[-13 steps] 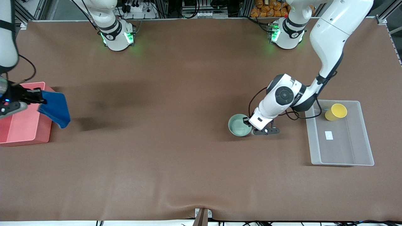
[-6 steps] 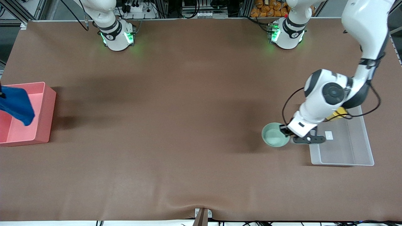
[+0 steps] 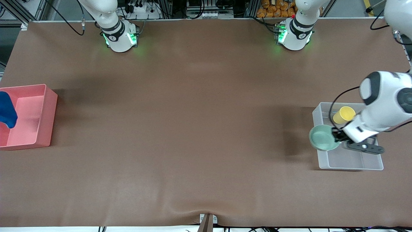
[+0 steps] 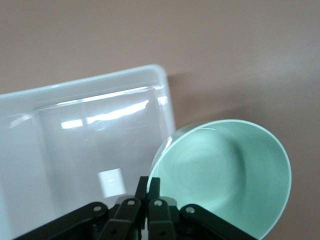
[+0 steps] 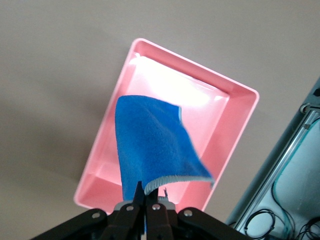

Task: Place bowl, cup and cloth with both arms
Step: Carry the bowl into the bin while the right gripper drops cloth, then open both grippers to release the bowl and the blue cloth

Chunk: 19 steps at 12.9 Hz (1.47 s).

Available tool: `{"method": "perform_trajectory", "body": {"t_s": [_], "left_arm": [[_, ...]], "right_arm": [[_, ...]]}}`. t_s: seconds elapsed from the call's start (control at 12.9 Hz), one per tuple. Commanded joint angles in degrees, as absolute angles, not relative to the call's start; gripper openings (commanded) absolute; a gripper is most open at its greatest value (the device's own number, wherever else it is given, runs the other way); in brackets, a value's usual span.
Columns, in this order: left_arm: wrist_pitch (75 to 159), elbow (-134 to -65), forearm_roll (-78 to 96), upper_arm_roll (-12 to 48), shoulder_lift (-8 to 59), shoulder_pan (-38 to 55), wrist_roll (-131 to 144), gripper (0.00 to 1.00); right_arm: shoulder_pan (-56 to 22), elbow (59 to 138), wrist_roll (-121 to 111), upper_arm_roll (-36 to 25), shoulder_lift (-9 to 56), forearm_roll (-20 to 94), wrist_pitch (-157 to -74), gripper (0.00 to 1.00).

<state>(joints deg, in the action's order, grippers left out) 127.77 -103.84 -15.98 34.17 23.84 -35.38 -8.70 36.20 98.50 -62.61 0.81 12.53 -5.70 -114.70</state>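
From the front, a brown mat covers the table (image 3: 193,129); the left gripper (image 3: 338,136) pinches the glossy mint bowl (image 3: 323,138) above the clear tray's (image 3: 351,162) rim, beside the yellow cup (image 3: 343,114). The left wrist view shows a white label (image 4: 111,181), unreadable. The right wrist view shows the right gripper (image 5: 146,200) clamping the blue cloth (image 5: 152,145) over the pink bin (image 5: 235,120).

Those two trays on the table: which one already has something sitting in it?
The clear tray, at the left arm's end: the yellow cup sits inside it. The pink tray holds nothing yet; the blue cloth only hangs above it from the right claw.
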Motion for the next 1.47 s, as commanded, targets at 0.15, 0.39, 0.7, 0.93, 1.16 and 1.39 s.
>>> {"method": "perform_trajectory", "body": {"t_s": [0.15,0.39,0.7,0.93,1.16,1.39], "left_arm": [[123.3,-98.7,-14.2,34.9,26.8,-41.7,-23.6,0.00],[124.0,-94.7,-14.4,34.7,33.6,-43.5,-27.8,0.00],[126.1,-93.3,-15.1,34.5,38.7,-42.9,-27.9,0.10],[127.5,-93.3,-18.8,34.5,39.4,-42.8,-27.3,0.67],[126.1,-91.7,-18.3,35.5,36.8,-43.0,-27.2,1.00],[118.9,-90.9,-15.8,39.8,29.6,-43.2,-24.1,1.00]], "right_arm": [[42.0,96.9,-68.0,1.9,20.1,-6.2,-121.4,0.00],[43.2,96.9,-71.8,1.9,21.2,-5.9,-121.1,0.99],[39.3,96.6,-68.9,3.1,18.3,-4.4,-120.1,1.00],[32.5,94.4,-55.9,3.8,16.0,-4.4,-109.5,1.00],[27.2,94.0,-46.8,3.8,14.2,-4.4,-104.1,1.00],[21.5,94.0,-38.6,3.8,11.3,-4.3,-99.5,1.00]]}}
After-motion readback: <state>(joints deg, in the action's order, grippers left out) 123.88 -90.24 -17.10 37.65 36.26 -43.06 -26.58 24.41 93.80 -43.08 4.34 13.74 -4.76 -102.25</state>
